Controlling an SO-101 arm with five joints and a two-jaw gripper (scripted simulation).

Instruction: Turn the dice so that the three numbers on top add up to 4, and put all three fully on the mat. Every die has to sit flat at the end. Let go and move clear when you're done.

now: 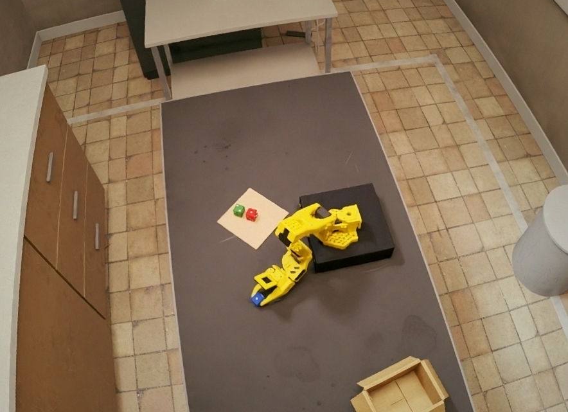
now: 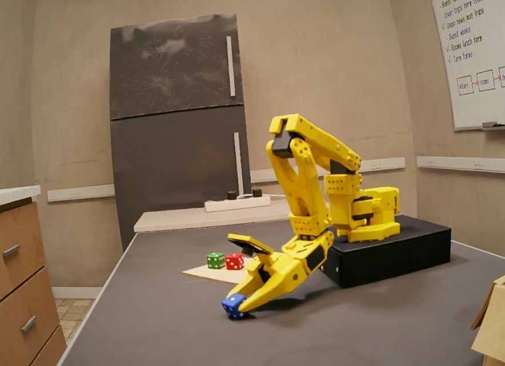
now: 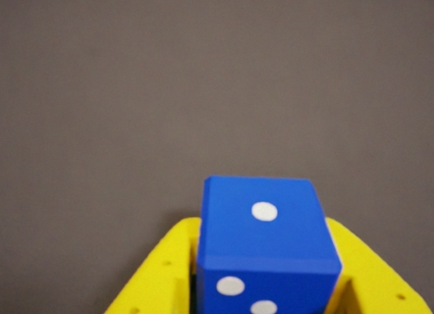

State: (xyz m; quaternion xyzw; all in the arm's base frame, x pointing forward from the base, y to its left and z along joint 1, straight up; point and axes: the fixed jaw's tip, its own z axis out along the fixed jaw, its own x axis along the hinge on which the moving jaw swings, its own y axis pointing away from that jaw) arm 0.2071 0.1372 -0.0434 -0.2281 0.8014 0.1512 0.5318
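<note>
A blue die (image 1: 257,299) (image 2: 233,305) (image 3: 265,243) is held between the fingers of my yellow gripper (image 1: 260,299) (image 2: 239,306) (image 3: 267,283), low on the dark table top, tilted, with a lower edge at the surface. In the wrist view its one-dot face points up. The gripper is shut on it. A green die (image 1: 238,210) (image 2: 215,260) and a red die (image 1: 250,214) (image 2: 234,261) sit flat side by side on the beige mat (image 1: 266,228) (image 2: 212,273), which lies behind and to the left of the gripper.
The arm's black base block (image 1: 362,247) (image 2: 392,256) stands right of the mat. An open cardboard box (image 1: 401,389) (image 2: 489,321) sits at the table's near right corner. A wooden cabinet (image 1: 54,223) (image 2: 20,272) stands beyond the left table edge.
</note>
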